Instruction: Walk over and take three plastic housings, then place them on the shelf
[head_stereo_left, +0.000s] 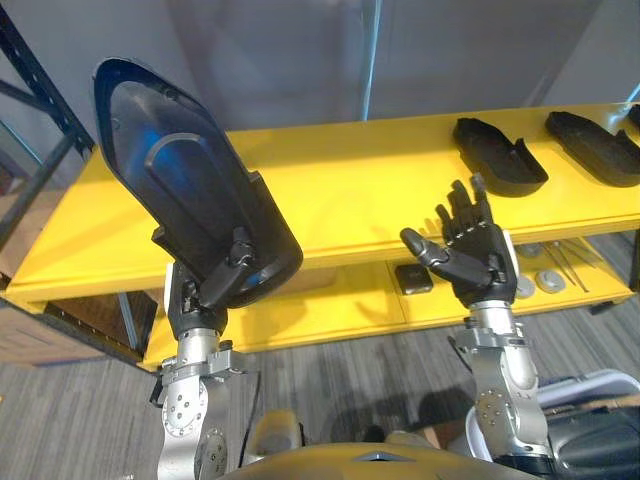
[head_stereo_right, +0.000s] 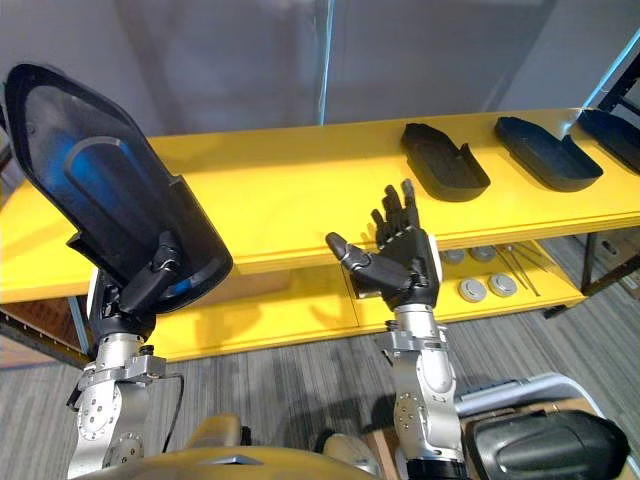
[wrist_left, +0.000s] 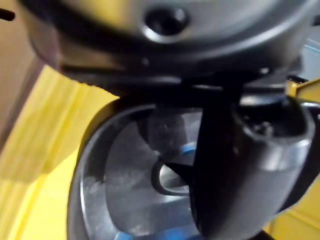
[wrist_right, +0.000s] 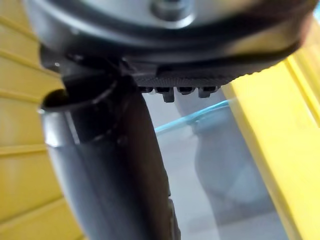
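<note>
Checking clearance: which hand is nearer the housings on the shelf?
Right. The right hand, open, hovers before the nearest shelved housing; the left hand, gripping another housing, is far left.

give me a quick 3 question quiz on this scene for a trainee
1. True or false: the right hand is holding a housing.
2. What grips the tilted black housing? A) the left hand B) the right hand C) nothing, it lies on the yellow shelf
3. Fill in: the other housings lie on the shelf's top level toward the robot's ____ side.
Key: 1 false, its fingers are open and empty. 2 A. 3 right.
</note>
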